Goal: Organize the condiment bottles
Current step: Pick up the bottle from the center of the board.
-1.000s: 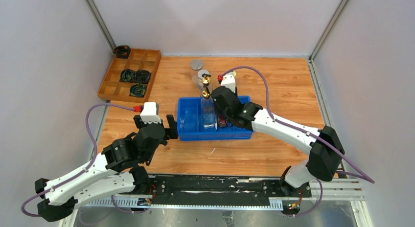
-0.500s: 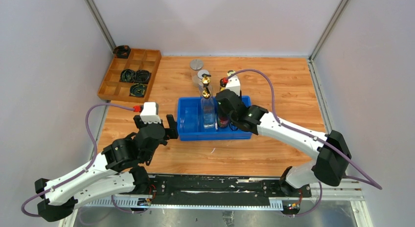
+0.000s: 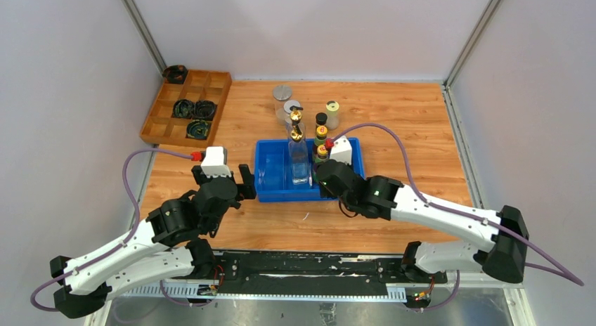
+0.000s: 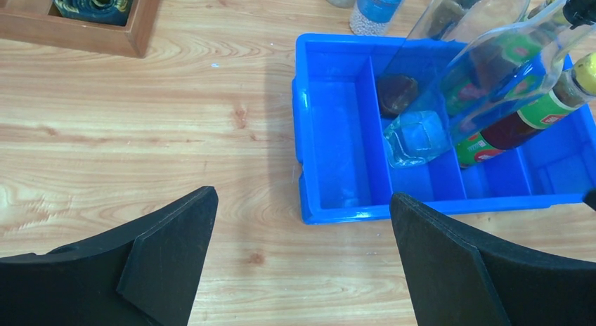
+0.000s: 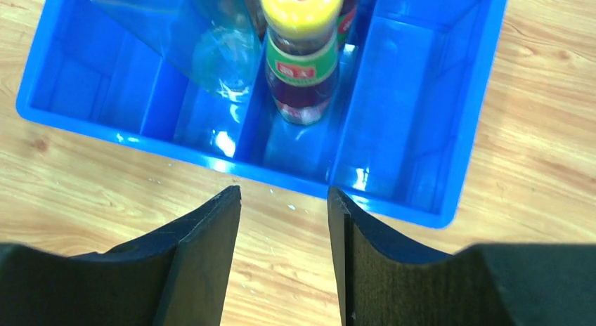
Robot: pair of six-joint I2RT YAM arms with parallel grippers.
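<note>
Sauce bottles (image 5: 302, 66) with yellow caps are standing together in one compartment of the blue bin (image 5: 450, 164). The tall clear bottle (image 5: 211, 52) is standing in the next compartment, and lidded jars (image 3: 283, 93) are sitting on the table (image 3: 400, 122) behind. The right gripper (image 5: 284, 199) is hovering just before the bin's near wall, jaws parted, empty. The left gripper (image 4: 302, 199) is gaping wide, holding nothing.

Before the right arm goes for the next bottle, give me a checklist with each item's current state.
1. Right claw open, empty: ok.
2. Left claw open, empty: ok.
3. Yellow-capped sauce bottle upright in blue bin: ok.
4. Tall clear bottle upright in its compartment: ok.
5. Rightmost compartment free: ok.
6. All bottles binned: not ok; cream-lidded jar stands behind the bin.
</note>
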